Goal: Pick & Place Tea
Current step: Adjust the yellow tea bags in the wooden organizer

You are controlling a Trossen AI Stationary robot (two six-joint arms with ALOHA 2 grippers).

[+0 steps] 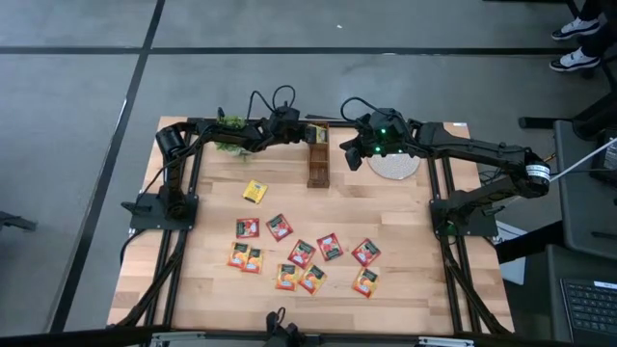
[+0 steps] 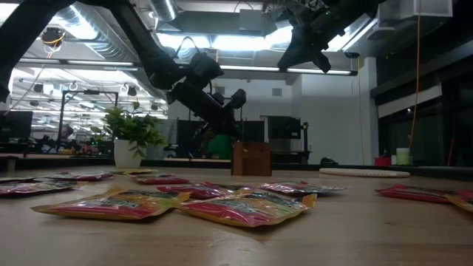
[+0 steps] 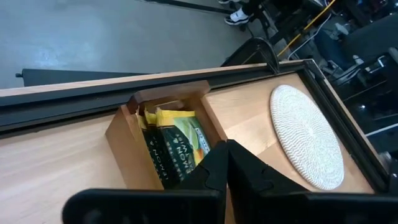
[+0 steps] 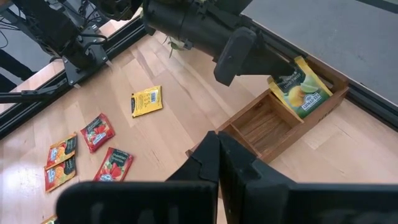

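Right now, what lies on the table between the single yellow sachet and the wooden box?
Nothing: in the high view only bare wood separates the yellow sachet from the wooden box. The right wrist view shows the same.

Wooden table: box, mat and plant toward twelve o'clock; lone yellow sachet near centre; red and orange sachets scattered toward six.

One camera hangs overhead, staring straight down at the whole worktop. Another sits at worktop level, close to the sachets, facing a dim room. Both wrist cameras look down onto the wooden box, seemingly from opposite sides.
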